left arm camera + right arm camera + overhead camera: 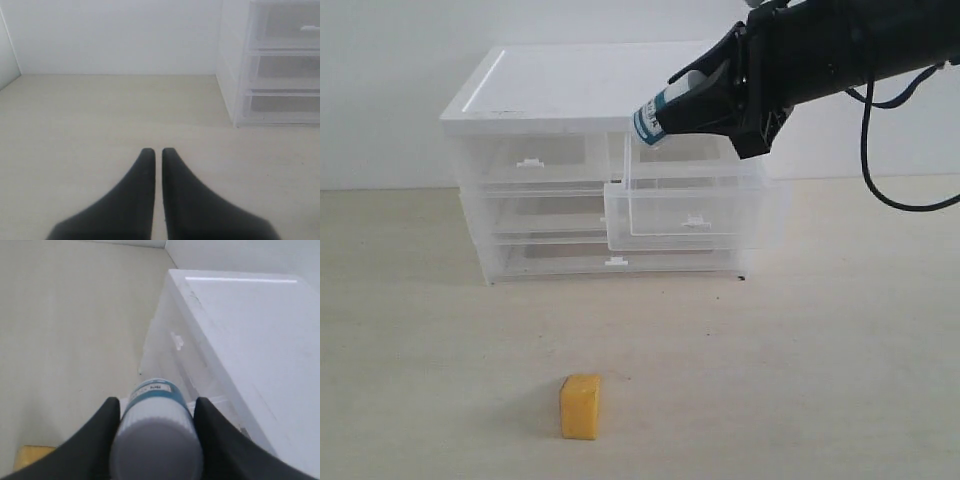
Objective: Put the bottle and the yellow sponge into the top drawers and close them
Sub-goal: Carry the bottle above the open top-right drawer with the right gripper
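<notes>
Jaws: right gripper (pixel 698 97) clamped on bottle (pixel 653 117) above open top drawer (pixel 685 200), frame centre-right; left gripper (pixel 158 156) together; release likely next.

Soft, even light fills all 3 views, washing the wall (pixel 380 90) nearly white. The sponge (pixel 581 407) throws only a faint shadow on the table (pixel 800 350). Glare streaks the cabinet top (pixel 250 350) (right wrist view). The bottle (pixel 155 440), close to that lens, is blurred; the left gripper (pixel 158 151) looks soft too.

The right hand (pixel 676 102) hides much of the bottle (pixel 651 116); its cap (pixel 156 452) looks blurred close up.
</notes>
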Robot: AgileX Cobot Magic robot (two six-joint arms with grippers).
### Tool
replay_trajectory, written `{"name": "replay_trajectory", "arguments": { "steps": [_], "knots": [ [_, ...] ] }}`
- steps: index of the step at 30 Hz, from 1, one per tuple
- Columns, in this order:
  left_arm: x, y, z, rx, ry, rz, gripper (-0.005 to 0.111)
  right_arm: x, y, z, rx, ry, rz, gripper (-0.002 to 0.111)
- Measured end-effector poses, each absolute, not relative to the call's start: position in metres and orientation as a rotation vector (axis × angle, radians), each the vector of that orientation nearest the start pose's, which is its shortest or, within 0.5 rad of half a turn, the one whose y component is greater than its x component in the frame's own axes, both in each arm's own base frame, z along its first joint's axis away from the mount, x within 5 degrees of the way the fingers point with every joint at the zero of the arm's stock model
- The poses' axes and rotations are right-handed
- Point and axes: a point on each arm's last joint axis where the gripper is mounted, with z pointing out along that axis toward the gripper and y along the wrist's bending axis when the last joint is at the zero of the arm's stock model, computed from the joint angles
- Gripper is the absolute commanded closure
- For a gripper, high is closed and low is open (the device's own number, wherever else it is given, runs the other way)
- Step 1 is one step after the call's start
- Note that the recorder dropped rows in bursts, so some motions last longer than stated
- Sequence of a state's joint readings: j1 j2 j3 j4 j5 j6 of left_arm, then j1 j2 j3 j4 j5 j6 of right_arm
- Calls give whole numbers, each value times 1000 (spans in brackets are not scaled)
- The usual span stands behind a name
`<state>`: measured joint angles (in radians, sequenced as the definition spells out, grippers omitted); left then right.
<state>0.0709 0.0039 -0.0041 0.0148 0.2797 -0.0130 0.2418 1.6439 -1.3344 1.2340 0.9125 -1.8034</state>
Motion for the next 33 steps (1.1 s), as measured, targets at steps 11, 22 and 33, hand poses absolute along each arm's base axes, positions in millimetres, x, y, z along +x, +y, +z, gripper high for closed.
{"name": "replay_trajectory", "arguments": {
  "steps": [11, 22, 33],
  "knots": [
    [55, 4, 189, -64, 1762, 56, 102, 361, 141, 293, -1128, 1724, 833, 108],
    [55, 4, 189, -64, 1762, 56, 102, 373, 141, 276, -926, 1886, 910, 108],
    [55, 4, 189, -64, 1762, 56, 102, 374, 140, 277, -852, 1935, 955, 97]
  ]
}}
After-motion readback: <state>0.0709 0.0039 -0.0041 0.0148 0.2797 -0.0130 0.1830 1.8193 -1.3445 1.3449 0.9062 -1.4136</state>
